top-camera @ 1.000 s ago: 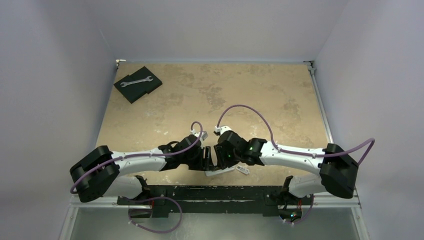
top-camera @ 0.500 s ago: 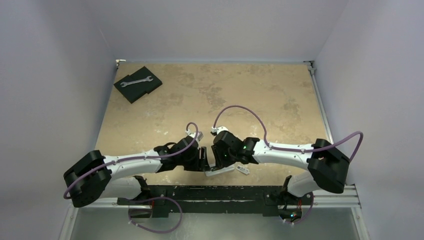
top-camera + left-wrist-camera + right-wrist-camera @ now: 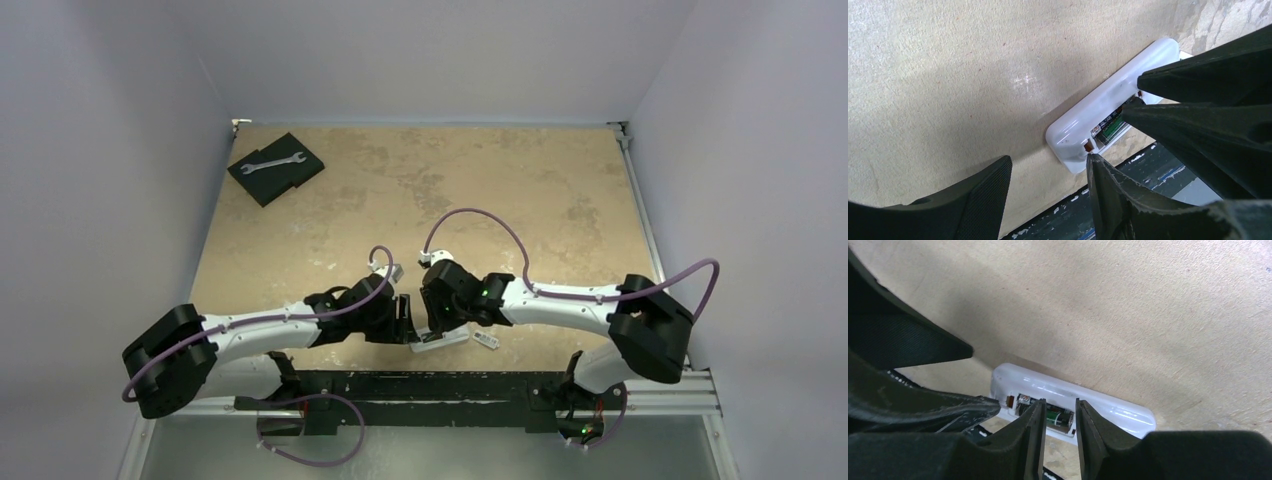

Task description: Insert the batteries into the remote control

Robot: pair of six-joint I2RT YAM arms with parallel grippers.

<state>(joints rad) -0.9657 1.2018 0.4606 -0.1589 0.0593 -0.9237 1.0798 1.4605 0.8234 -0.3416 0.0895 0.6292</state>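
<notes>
The right gripper [image 3: 1059,405] has its jaws a narrow gap apart, its tips down in the open bay [image 3: 1011,401] of the remote control [image 3: 1110,410], astride one of the batteries [image 3: 1058,417]; I cannot tell whether they pinch it. The left gripper [image 3: 1048,161] stands wider apart, one fingertip [image 3: 1092,159] touching the remote's end and the other clear of it. The remote lies on the table [image 3: 1148,315] at its near edge, with dark batteries in the bay.
</notes>
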